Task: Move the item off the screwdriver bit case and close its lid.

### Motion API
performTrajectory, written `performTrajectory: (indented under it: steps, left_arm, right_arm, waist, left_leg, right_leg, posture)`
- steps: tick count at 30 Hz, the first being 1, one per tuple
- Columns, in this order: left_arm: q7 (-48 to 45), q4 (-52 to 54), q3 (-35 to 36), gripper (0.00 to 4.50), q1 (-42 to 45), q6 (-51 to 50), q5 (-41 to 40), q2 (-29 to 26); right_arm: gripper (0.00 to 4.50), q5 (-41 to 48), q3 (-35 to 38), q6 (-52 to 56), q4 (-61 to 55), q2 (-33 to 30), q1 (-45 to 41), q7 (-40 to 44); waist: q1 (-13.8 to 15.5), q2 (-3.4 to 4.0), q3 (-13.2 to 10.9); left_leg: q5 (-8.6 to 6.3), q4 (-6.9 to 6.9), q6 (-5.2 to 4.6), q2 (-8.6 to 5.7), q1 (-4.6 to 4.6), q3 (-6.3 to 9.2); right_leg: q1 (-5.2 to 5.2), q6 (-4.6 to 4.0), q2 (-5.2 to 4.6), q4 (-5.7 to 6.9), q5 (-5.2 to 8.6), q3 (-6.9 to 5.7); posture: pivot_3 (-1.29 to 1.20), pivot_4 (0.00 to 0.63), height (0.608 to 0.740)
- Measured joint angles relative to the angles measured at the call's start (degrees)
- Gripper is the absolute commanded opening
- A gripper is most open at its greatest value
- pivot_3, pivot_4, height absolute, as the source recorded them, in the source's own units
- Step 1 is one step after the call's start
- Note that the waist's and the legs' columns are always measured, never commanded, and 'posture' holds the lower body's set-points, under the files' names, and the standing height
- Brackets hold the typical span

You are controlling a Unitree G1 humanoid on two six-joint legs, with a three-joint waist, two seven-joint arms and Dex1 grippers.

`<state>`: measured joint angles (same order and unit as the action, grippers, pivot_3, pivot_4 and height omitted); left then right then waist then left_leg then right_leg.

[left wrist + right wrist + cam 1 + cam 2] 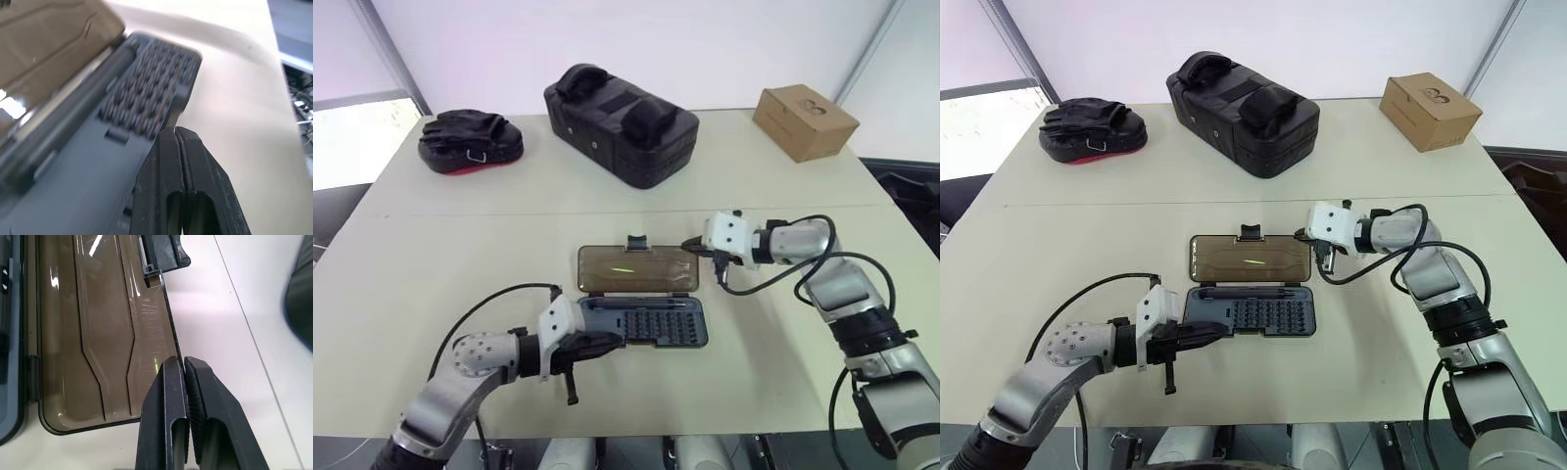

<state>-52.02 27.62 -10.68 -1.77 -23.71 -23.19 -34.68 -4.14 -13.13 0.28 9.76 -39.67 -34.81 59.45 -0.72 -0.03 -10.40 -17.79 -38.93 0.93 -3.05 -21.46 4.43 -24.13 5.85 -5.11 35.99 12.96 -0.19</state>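
The screwdriver bit case [643, 321] lies open near the middle of the worktop [460, 245], closer to its near edge than its far edge. The tray of bits sits on the near side; the lid [637, 268] is folded flat on the worktop behind it, clasp tab [635, 242] pointing to the far edge. No item rests on the case, so closing appears to be the step that remains.

Handling: the case looks light, rigid moulded plastic. The lid is thin, glossy and translucent, likely slippery and inclined to flex. Because it lies flat, only its free far edge and the tab offer a hold. The light tray may slide unless it is steadied.

The left tool [597, 343] has its fingers pressed together, holding nothing, at the tray's left near corner. The right tool [693, 248] is closed on the lid's rim, its tips at the lid's right far corner.

Clearance: bare worktop surrounds the case on all sides. The big padded bag [620, 122], the small black pouch [470, 141] and the cardboard box [804, 121] stand well apart along the far edge, so the lid's swing is unobstructed.
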Motion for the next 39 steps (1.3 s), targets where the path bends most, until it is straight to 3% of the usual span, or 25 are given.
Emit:
performTrajectory:
  steps: [6,9,15,19,23,28,39]
  left_arm:
    - [0.7,1.52,0.75,0.0,0.31,-2.2,-1.84,-0.16]
    - [0.88,1.15,5.28,0.0,-0.07,-3.0,-4.17,-1.81]
    - [1.07,-10.03,19.16,0.0,0.17,-8.06,-11.7,-3.58]
    - [3.12,-20.04,22.5,0.0,5.96,-7.58,-11.9,-2.01]
    - [5.36,-29.5,21.99,0.0,12.38,-3.38,-7.28,-0.3]
    - [4.24,-37.98,16.06,0.0,19.37,1.85,-1.25,2.73]
    - [-6.51,-56.3,8.93,0.0,32.38,9.55,4.79,8.18]
  right_arm:
    - [0.02,-2.45,-0.78,-5.52,3.21,-0.09,-0.01,-0.66]
    - [0.02,-2.45,-0.85,-5.91,3.47,-0.09,-0.03,-0.65]
    - [0.02,-2.0,-0.82,-4.76,3.43,-0.06,-0.02,-0.58]
    - [0.02,-1.73,-0.64,-4.15,3.31,0.33,-0.13,-0.66]
    - [0.02,-1.21,-0.59,-3.57,2.82,0.58,-0.17,-0.64]
    - [0.02,-0.89,-0.57,-2.02,1.53,0.76,-0.31,-0.62]
    - [0.02,0.0,-0.54,0.62,0.32,0.9,-0.7,-0.65]
  waist:
    - [-0.01,0.0,-0.02]
    - [-0.13,0.0,-0.03]
    - [-0.1,0.02,-0.06]
    - [0.1,0.02,-0.08]
    - [-0.02,0.0,-0.09]
    - [-0.15,-0.01,-0.1]
    - [-0.11,-0.02,-0.11]
  left_leg:
    - [0.0,0.02,0.0,0.0,-0.03,0.0]
    - [0.0,0.05,0.0,0.01,-0.02,0.0]
    - [0.0,0.05,0.0,0.02,-0.03,0.0]
    - [0.01,0.04,0.02,-0.01,-0.03,0.01]
    - [0.02,0.06,0.05,-0.03,-0.04,-0.01]
    - [0.04,0.09,0.08,-0.04,-0.08,-0.03]
    - [0.05,0.1,0.09,-0.12,-0.11,-0.04]
  right_leg:
    - [-0.04,-0.01,0.0,0.0,0.0,0.0]
    - [-0.07,-0.09,0.01,0.01,0.05,0.0]
    - [-0.11,-0.07,0.04,0.02,0.04,-0.01]
    - [-0.1,0.03,0.04,0.03,-0.02,-0.02]
    - [-0.14,0.04,0.02,0.02,-0.03,-0.01]
    - [-0.2,0.05,0.0,0.02,-0.04,-0.01]
    - [-0.23,0.05,0.02,0.03,-0.04,-0.02]
  posture:
    - [0.0,0.15,0.74]
    - [0.0,0.15,0.74]
    - [0.0,0.15,0.74]
    - [0.0,0.15,0.74]
    - [0.0,0.15,0.74]
    - [0.0,0.15,0.74]
    - [0.0,0.15,0.74]
